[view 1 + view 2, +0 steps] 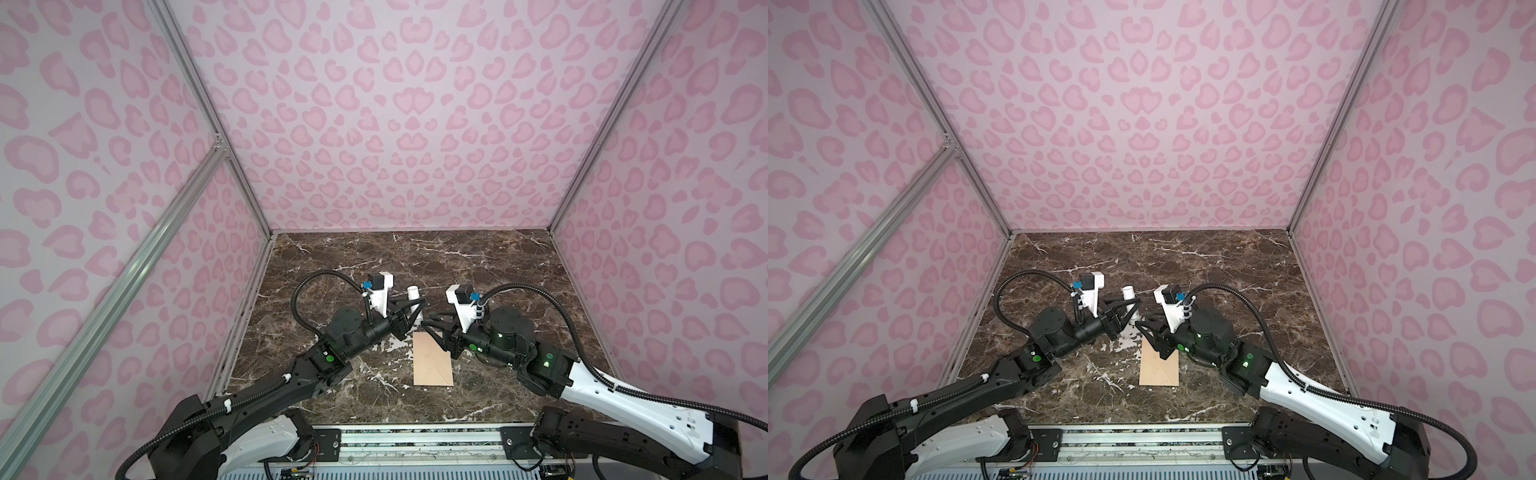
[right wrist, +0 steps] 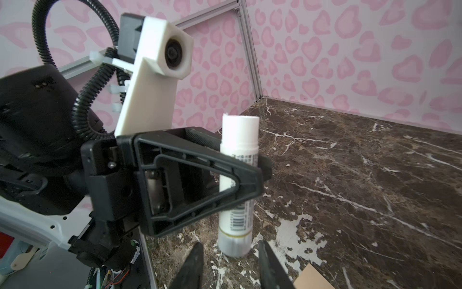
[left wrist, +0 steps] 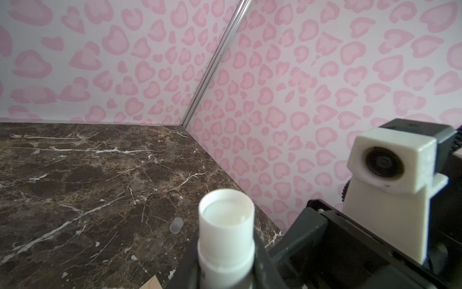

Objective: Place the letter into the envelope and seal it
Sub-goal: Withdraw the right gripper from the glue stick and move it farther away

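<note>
In both top views we see the envelope [image 1: 432, 368] [image 1: 1158, 368]: a peach-tan paper rectangle with faint diagonal seams, lying flat, long side running away from us, in the frame's lower middle.

2 black arms [image 1: 257, 395] wear white shells [image 1: 648, 411], ribbed black cables [image 1: 294, 297], green lights [image 1: 329, 358], white camera mounts [image 1: 380, 297].

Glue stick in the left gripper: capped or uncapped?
Uncapped. The glue stick has an open top rim with white glue inside; a small clear cap, likely its own, lies on the table beyond.
</note>
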`<action>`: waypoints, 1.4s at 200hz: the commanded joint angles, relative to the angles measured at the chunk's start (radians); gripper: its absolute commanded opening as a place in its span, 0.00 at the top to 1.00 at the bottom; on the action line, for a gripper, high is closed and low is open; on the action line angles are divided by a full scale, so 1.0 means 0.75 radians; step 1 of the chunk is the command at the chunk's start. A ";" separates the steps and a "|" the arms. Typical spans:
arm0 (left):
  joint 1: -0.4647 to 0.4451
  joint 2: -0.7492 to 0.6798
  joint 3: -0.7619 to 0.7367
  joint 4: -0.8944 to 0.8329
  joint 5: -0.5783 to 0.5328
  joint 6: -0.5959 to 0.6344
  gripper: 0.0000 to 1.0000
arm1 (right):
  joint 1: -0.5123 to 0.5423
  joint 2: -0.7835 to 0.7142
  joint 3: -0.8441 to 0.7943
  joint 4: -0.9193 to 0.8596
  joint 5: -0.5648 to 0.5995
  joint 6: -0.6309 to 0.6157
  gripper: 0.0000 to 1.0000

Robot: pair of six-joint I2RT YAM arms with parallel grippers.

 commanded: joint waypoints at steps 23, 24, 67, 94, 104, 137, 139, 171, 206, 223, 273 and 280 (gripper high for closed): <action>0.003 -0.033 -0.005 -0.028 0.004 0.052 0.96 | -0.148 -0.100 -0.092 -0.099 0.060 -0.152 0.56; 0.004 -0.033 -0.007 -0.028 0.005 0.054 0.96 | -0.154 -0.103 -0.092 -0.103 0.061 -0.153 0.55; -0.002 -0.024 -0.029 -0.062 0.038 0.124 0.96 | -0.368 -0.046 -0.029 -0.305 0.235 -0.156 0.53; -0.032 -0.020 -0.063 -0.079 0.017 0.206 0.96 | -0.464 0.112 0.053 -0.430 0.343 -0.077 0.51; -0.052 -0.017 -0.071 -0.091 -0.010 0.247 0.96 | -0.495 0.186 0.097 -0.486 0.363 -0.047 0.49; -0.086 0.007 -0.093 -0.099 -0.073 0.328 0.96 | -0.556 0.428 0.263 -0.662 0.462 0.062 0.48; -0.086 0.009 -0.094 -0.098 -0.074 0.332 0.96 | -0.559 0.441 0.273 -0.674 0.463 0.063 0.48; -0.100 0.031 -0.136 -0.044 -0.095 0.392 0.96 | -0.590 0.633 0.421 -0.839 0.472 0.121 0.48; -0.108 0.046 -0.214 0.100 -0.064 0.452 0.97 | -0.638 0.787 0.532 -0.994 0.454 0.199 0.48; -0.117 0.049 -0.232 0.116 -0.097 0.469 0.97 | -0.657 0.820 0.552 -1.029 0.436 0.212 0.47; -0.135 0.096 -0.229 0.123 -0.110 0.483 0.97 | -0.723 0.923 0.574 -1.076 0.330 0.232 0.47; -0.135 0.104 -0.226 0.123 -0.111 0.478 0.97 | -0.726 0.939 0.578 -1.075 0.314 0.230 0.47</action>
